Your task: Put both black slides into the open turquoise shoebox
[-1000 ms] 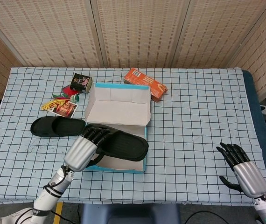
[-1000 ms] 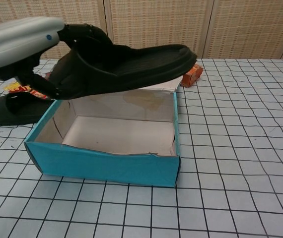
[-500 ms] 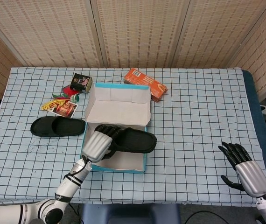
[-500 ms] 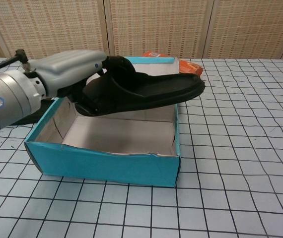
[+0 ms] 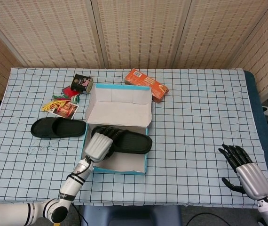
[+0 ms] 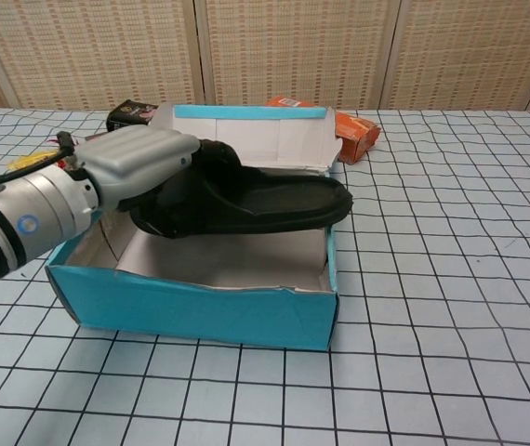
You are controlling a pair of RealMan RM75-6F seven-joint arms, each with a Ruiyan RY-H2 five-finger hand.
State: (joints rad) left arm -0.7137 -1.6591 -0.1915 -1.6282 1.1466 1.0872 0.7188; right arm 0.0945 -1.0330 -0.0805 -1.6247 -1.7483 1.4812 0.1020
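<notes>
Fingers of your left hand are curled around the strap end of one black slide, holding it over the open turquoise shoebox; its heel reaches the box's right wall, and from the chest view it seems to rest on that rim, though you cannot be sure it touches. The second black slide lies flat on the desk just left of the box, well apart from your hand. Behind it sit a small dark carton and a scatter of colourful packets. An orange box lies beside the raised lid. Your right hand rests at the desk's near right corner, fingers spread and holding nothing.
</notes>
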